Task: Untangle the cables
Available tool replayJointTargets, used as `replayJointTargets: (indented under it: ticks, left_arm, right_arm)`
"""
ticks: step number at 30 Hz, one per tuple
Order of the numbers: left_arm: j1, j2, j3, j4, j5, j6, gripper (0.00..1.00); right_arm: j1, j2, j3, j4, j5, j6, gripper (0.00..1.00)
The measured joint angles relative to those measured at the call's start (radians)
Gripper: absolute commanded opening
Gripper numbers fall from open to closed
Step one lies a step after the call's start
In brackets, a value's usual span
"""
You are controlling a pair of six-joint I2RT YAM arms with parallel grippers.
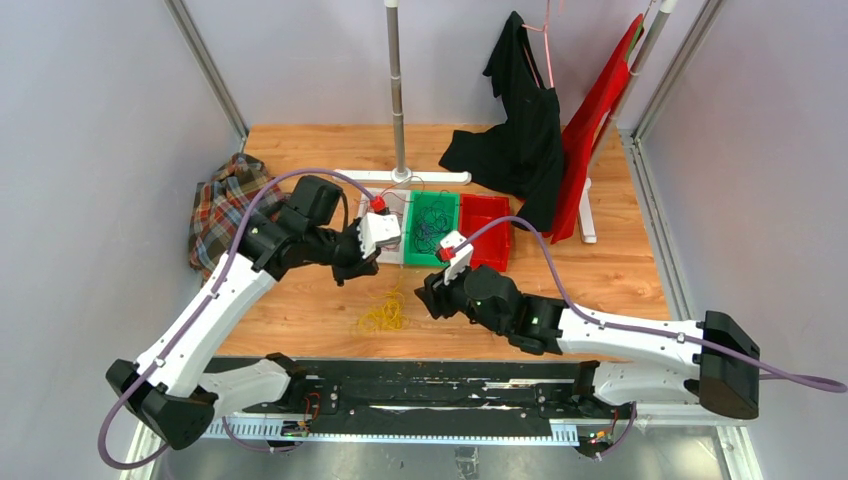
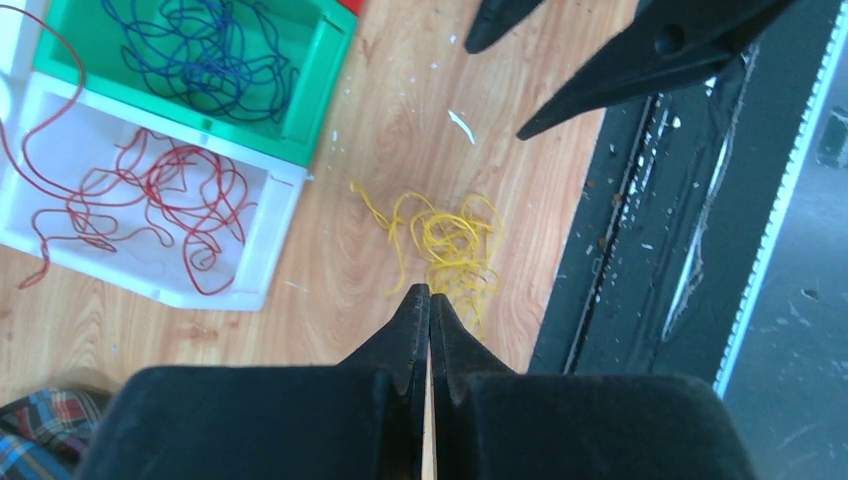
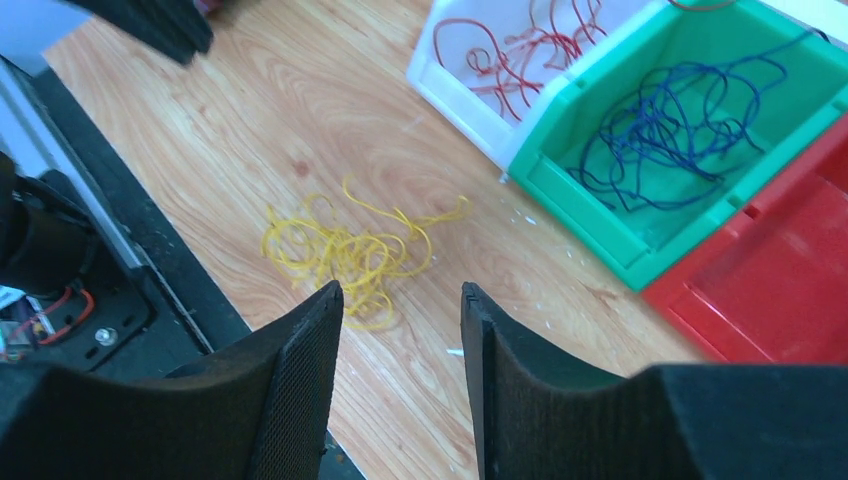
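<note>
Cables, three colours: sorting judged about two-thirds done.
Red cables (image 2: pixel 150 200) are lodged in the white bin (image 2: pixel 262 235), blue cables (image 2: pixel 210 60) in the green bin (image 2: pixel 318 75); yellow cables (image 2: pixel 450 245) are found bunched on the table (image 2: pixel 380 110), near both pincers, the red bin (image 3: pixel 770 290) unfilled. Left pincer (image 2: pixel 430 300) is shut on nothing; right pincer (image 3: pixel 400 292) is held open, empty.

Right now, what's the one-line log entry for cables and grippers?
red cables: mostly in white bin | blue cables: green bin | yellow cables: loose on table | left gripper: shut, empty | right gripper: open, empty
</note>
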Motion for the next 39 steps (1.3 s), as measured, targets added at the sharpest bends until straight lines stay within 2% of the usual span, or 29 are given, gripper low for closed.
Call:
replayJointTargets:
  ticks: [8, 9, 12, 15, 18, 22, 27, 35, 39]
  left_arm:
    - [0.000, -0.069, -0.015, -0.080, 0.008, 0.038, 0.00]
    - [0.000, -0.075, -0.015, -0.085, 0.008, 0.043, 0.03]
    - [0.000, -0.087, -0.026, -0.087, 0.008, 0.068, 0.32]
    - [0.000, -0.081, -0.107, -0.063, -0.020, 0.071, 0.45]
    - [0.000, -0.035, -0.220, -0.002, -0.090, 0.033, 0.51]
    - [0.005, 0.059, -0.335, 0.105, -0.168, -0.046, 0.51]
    - [0.014, 0.115, -0.352, 0.200, -0.191, -0.116, 0.45]
    - [0.072, 0.204, -0.351, 0.242, -0.115, -0.149, 0.31]
    - [0.076, 0.215, -0.341, 0.240, -0.061, -0.148, 0.19]
  right_arm:
    - [0.000, 0.031, 0.033, 0.055, -0.044, 0.012, 0.52]
    - [-0.001, 0.038, 0.033, 0.065, -0.050, 0.013, 0.52]
    - [-0.001, 0.071, 0.037, 0.089, -0.066, 0.014, 0.53]
    - [-0.001, 0.103, 0.042, 0.091, -0.070, 0.018, 0.53]
    - [-0.001, 0.103, 0.040, 0.096, -0.065, 0.022, 0.53]
    - [-0.001, 0.077, 0.016, 0.100, -0.045, 0.027, 0.53]
    - [-0.001, 0.043, -0.034, 0.095, -0.014, 0.028, 0.52]
    - [-0.001, 0.034, -0.056, 0.093, 0.000, 0.028, 0.49]
    - [-0.001, 0.033, -0.056, 0.093, 0.000, 0.027, 0.45]
